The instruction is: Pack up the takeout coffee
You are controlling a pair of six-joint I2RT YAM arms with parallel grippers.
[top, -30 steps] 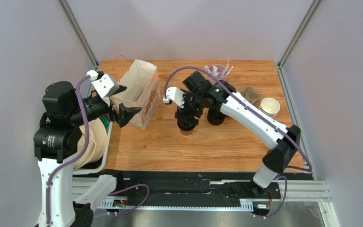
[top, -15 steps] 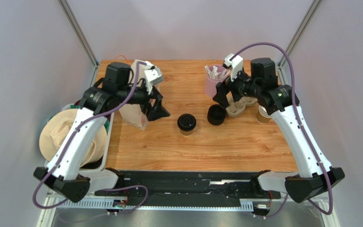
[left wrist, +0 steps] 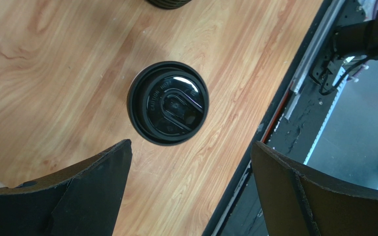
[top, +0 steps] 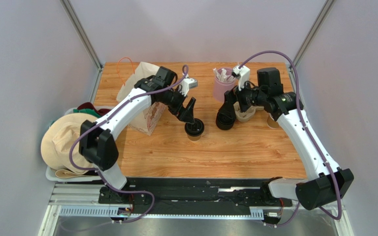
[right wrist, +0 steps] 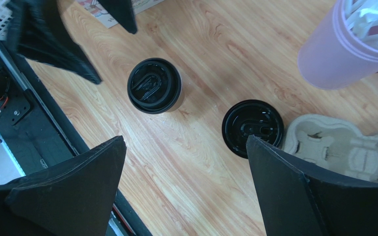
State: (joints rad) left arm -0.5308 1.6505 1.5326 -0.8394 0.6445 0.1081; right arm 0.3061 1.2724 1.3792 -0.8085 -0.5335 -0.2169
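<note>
The takeout coffee (top: 194, 129) is a small brown paper cup with a black lid, standing upright mid-table. It also shows in the left wrist view (left wrist: 169, 102) and the right wrist view (right wrist: 155, 85). My left gripper (top: 190, 114) is open and empty, just above and behind the cup; in its wrist view (left wrist: 191, 144) the cup lies beyond the fingertips. My right gripper (top: 227, 113) is open and empty over a black stack of lids (top: 224, 123); in its wrist view (right wrist: 186, 140) nothing is between the fingers. The open brown paper bag (top: 144, 98) stands at the back left.
A pink cup of white sticks (top: 224, 83) and a pulp cup carrier (top: 247, 112) stand behind the lids (right wrist: 252, 127). Nested brown cups (top: 273, 119) sit behind the right arm. A basket with a beige hat (top: 67, 142) hangs off the table's left edge.
The left arm has swung from beside the bag out over the lidded cup. The right arm has left the cup and now hangs over the stack of lids.
</note>
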